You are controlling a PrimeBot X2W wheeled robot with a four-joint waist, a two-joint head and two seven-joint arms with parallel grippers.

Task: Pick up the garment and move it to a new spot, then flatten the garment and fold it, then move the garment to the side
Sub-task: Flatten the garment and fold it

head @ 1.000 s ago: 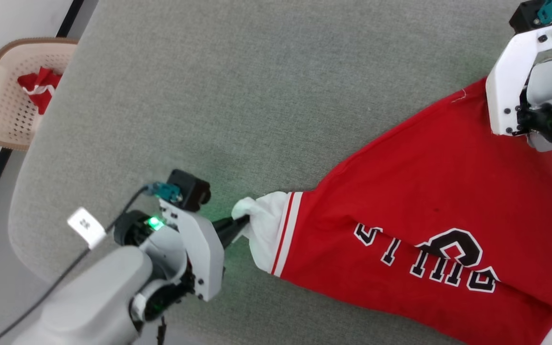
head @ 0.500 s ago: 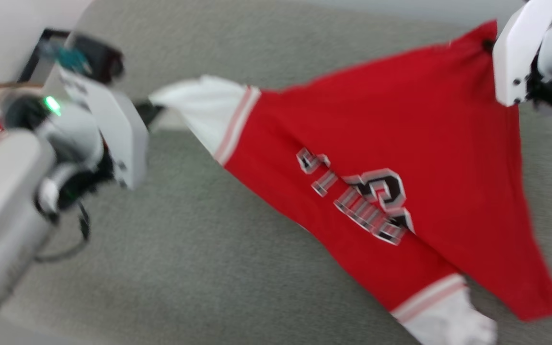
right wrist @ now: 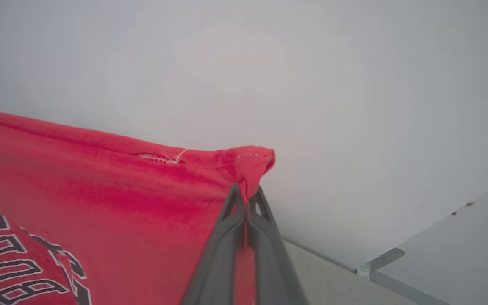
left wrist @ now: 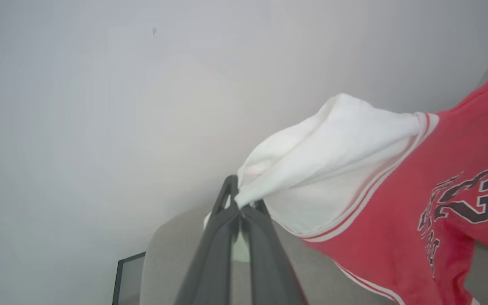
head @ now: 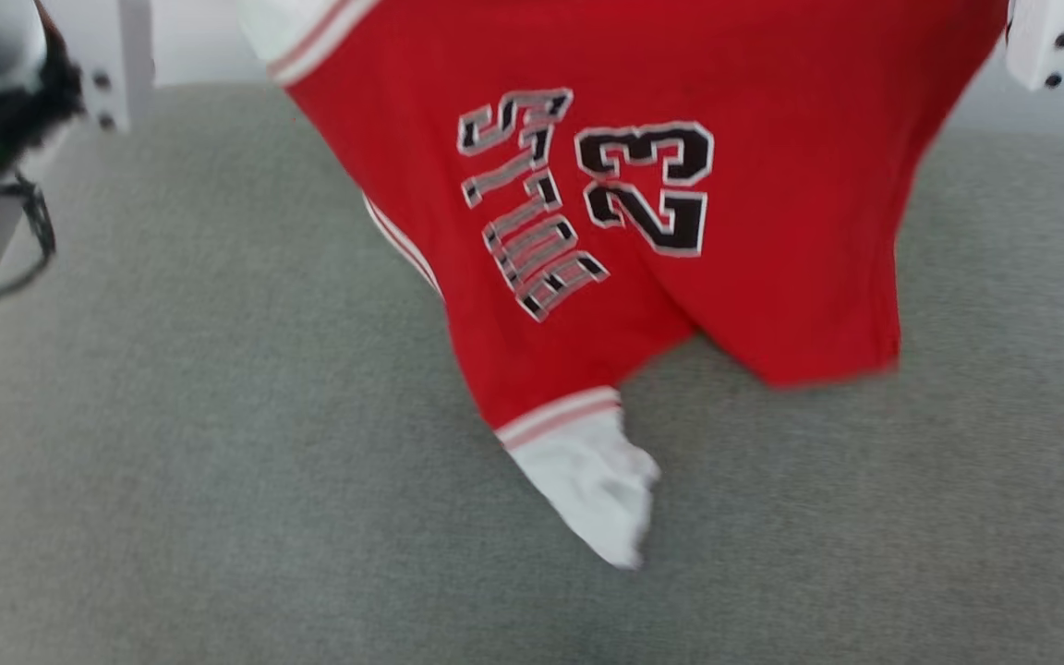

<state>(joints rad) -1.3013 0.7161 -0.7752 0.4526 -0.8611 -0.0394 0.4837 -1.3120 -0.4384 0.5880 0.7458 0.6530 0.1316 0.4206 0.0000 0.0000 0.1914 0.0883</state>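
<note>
A grey, fabric-covered surface [head: 218, 480] spreads across the view. A plain white wall [left wrist: 100, 106] rises past its far edge. A dark-framed panel [left wrist: 128, 277] stands beside one rounded corner.

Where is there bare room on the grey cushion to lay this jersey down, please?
The grey cushion is bare on the left up to the hanging white sleeve, along the near edge below that sleeve, and on the right beyond the red hem. The middle is crowded: the garment hangs there from the left hand and right hand.
</note>
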